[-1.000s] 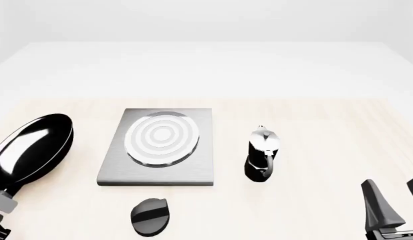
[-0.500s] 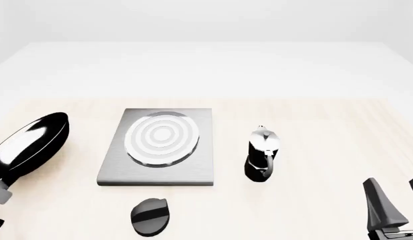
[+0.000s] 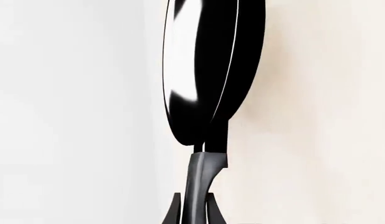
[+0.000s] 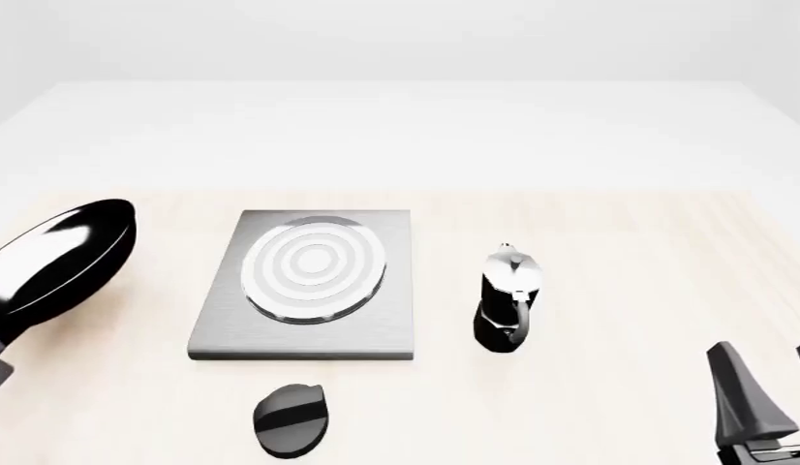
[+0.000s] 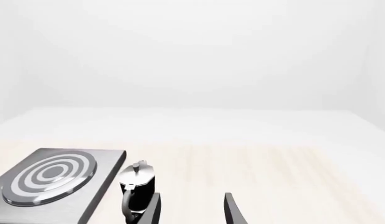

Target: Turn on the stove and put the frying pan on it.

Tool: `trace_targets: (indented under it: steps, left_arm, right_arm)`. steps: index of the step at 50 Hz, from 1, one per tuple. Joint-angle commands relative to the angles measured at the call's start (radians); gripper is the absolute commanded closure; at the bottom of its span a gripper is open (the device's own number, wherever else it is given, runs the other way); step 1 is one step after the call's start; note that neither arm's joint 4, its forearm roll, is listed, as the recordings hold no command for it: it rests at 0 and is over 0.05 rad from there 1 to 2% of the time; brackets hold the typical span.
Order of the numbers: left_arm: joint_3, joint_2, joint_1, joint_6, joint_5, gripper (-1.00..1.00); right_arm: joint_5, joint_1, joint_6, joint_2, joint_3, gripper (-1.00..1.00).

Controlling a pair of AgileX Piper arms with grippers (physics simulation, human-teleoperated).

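The frying pan (image 4: 58, 266) hangs tilted on edge above the table's left side, its glossy inside facing away from the stove. In the left wrist view the frying pan (image 3: 208, 70) stands edge-on, and my left gripper (image 3: 194, 213) is shut on its dark grey handle (image 3: 199, 179). The stove (image 4: 387, 325) lies flat in the middle of the table, to the right of the pan, with nothing on its ring burner (image 4: 314, 266). The stove (image 5: 108, 161) also shows in the right wrist view. My right gripper (image 4: 778, 387) is open and empty at the front right corner, and the right gripper (image 5: 191, 212) is far from the stove.
A small black round knob (image 4: 291, 418) lies on the table just in front of the stove. A black-and-silver coffee pot (image 4: 507, 300) stands upright to the stove's right, and the coffee pot (image 5: 136, 189) is well to the left of my right fingers.
The pan has risen a little and turned more on edge, while the left gripper slid toward the left edge of the front view. The right gripper drifted slightly up and right.
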Motion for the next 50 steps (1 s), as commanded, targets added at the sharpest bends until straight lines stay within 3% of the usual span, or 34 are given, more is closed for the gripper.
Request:
trace_targets:
  steps: [1,13,24,35,50]
  left_arm:
    - [-0.032,-0.093,-0.011,0.026,0.037,1.0]
    - [-0.023,-0.233,-0.093,0.067,0.057,1.0]
    - [-0.082,-0.289,-0.166,0.064,0.078,1.0]
    - [-0.048,-0.273,-0.264,0.138,-0.038,1.0]
    - [-0.002,-0.224,-0.42,0.182,-0.162,1.0]
  right_arm:
    - [0.004,0.004,0.003,0.0,-0.01,-1.0]
    - [0.004,0.003,0.007,0.0,-0.015,-1.0]
    - [0.005,-0.006,0.012,0.0,-0.019,-1.0]
    - [0.01,-0.014,0.017,0.0,-0.029,-1.0]
    - [0.015,-0.032,0.024,0.0,-0.04,-1.0]
